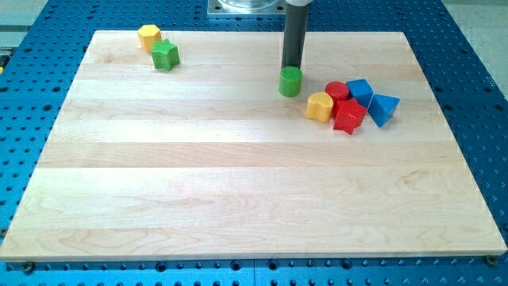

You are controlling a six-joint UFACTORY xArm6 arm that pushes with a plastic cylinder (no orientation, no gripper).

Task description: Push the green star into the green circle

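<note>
The green star (165,55) lies near the view's top left of the wooden board (238,183), touching a yellow hexagon block (149,36) just above and left of it. The green circle, a short green cylinder (290,81), stands at the top centre of the board. My tip (291,67) is right at the top edge of the green circle, touching or nearly touching it. The tip is far to the right of the green star.
A cluster of blocks sits to the right of the green circle: a yellow block (320,106), a red cylinder (336,90), a red star-like block (348,116), a blue cube (360,90) and a blue triangular block (384,108).
</note>
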